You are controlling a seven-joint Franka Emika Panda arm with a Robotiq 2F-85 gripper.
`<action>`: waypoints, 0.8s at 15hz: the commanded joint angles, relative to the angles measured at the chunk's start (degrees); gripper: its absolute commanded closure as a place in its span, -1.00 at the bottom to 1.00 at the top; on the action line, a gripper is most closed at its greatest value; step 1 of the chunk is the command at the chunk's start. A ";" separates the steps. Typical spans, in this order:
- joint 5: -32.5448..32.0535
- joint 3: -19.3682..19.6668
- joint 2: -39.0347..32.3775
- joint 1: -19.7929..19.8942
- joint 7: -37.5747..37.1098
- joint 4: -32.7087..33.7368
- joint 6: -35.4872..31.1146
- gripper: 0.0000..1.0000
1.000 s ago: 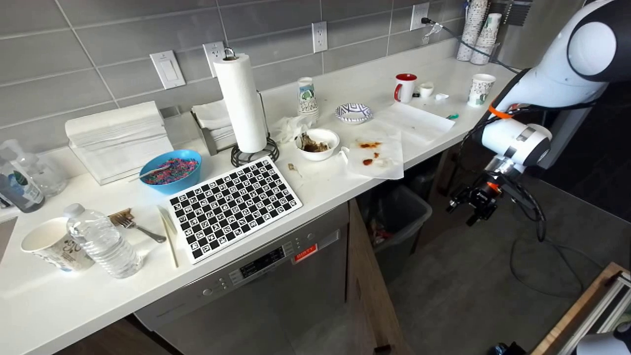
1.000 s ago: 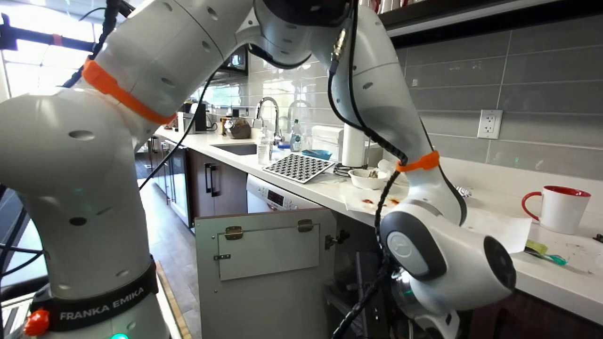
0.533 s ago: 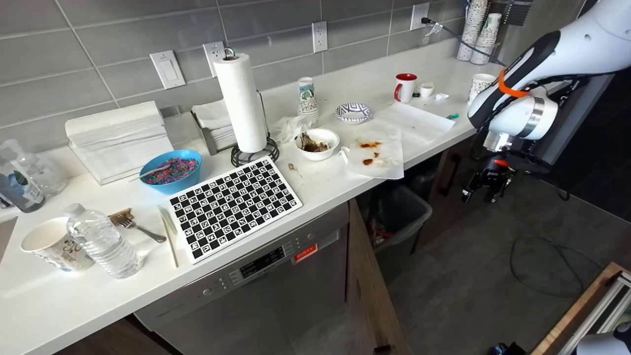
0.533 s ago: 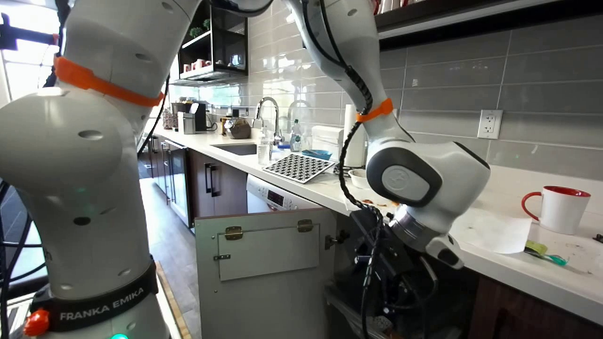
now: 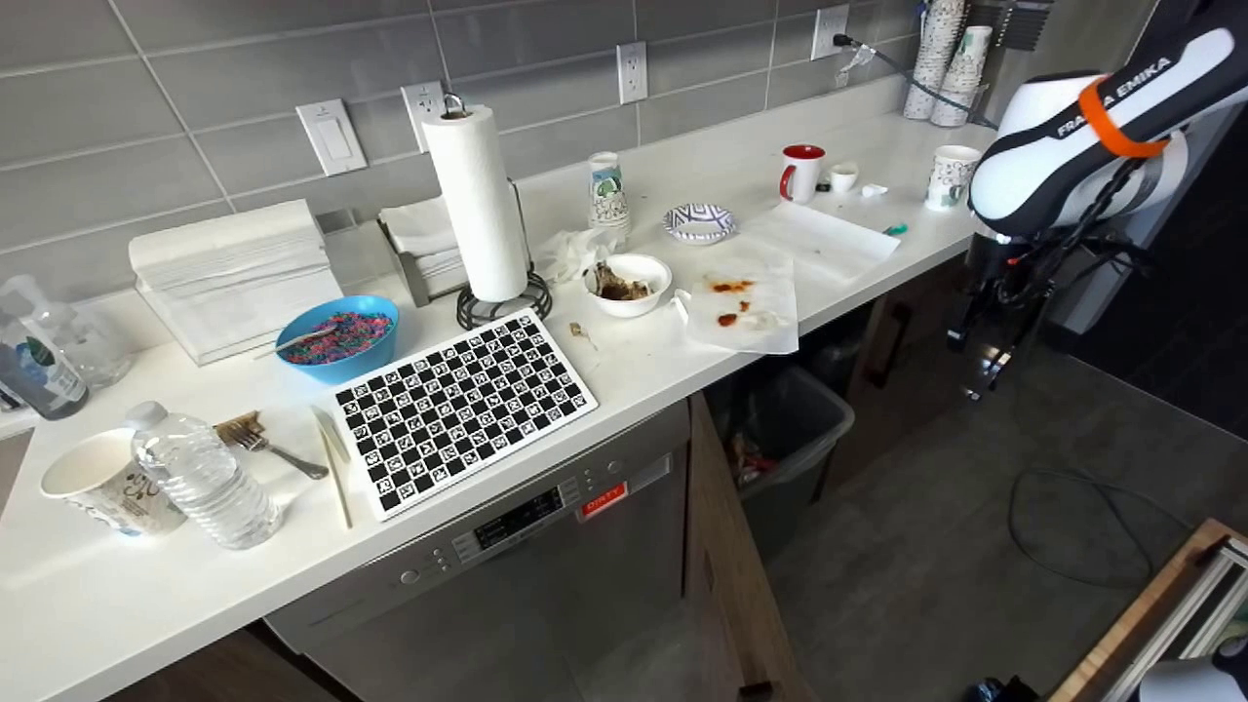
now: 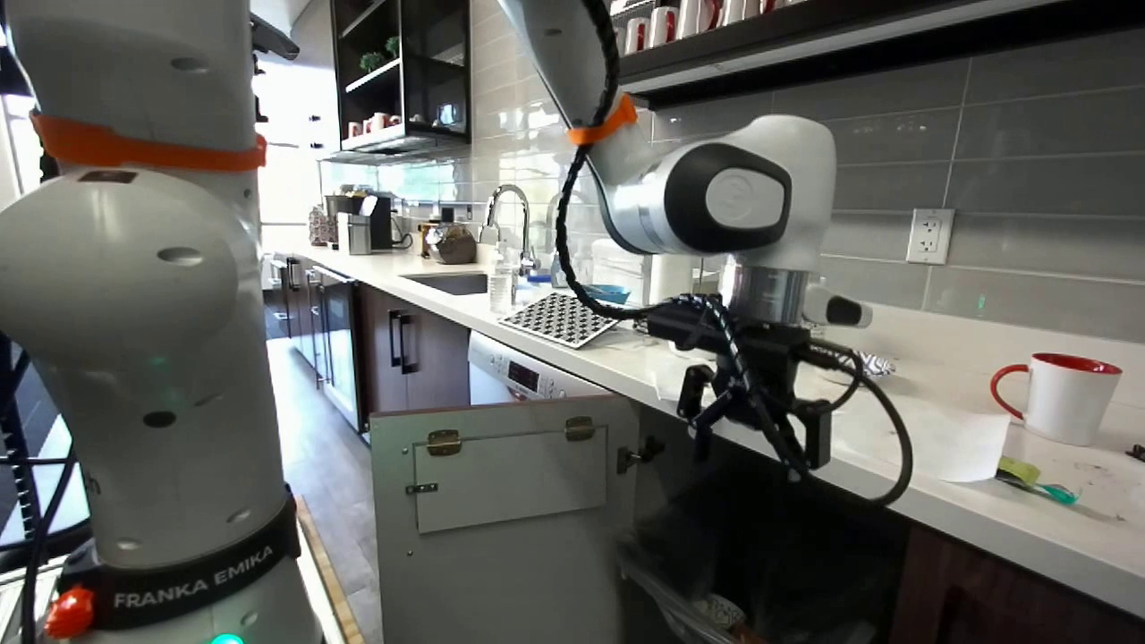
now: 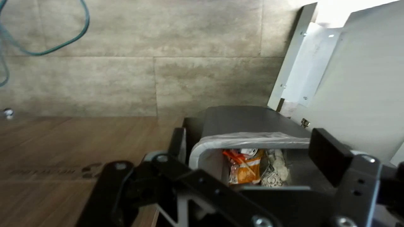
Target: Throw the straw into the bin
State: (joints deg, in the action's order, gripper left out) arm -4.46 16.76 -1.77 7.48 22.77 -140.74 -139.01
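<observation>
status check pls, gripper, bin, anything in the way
Fingers apart, nothing held. Straw not identifiable. Bin holds rubbish; cabinet door open, no blockage seen.

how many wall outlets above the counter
3 in an exterior view: the left outlet, partly hidden by the paper towel roll; the middle outlet; and the right outlet, with a black plug in it. More may be hidden.

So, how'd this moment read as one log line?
tool: open, nothing visibly held | bin: rubbish inside | possible straw: thin, among rubbish | cabinet door: open
</observation>
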 commanded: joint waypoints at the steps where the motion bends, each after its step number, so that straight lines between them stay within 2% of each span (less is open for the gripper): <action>1: -11.38 -2.40 10.15 1.56 -6.87 -5.22 -5.40 -1.00; 8: -10.30 -7.06 18.85 3.96 -22.17 -9.82 -16.82 -1.00; 12: -8.99 -7.23 17.51 3.66 -19.71 -7.74 -15.34 -1.00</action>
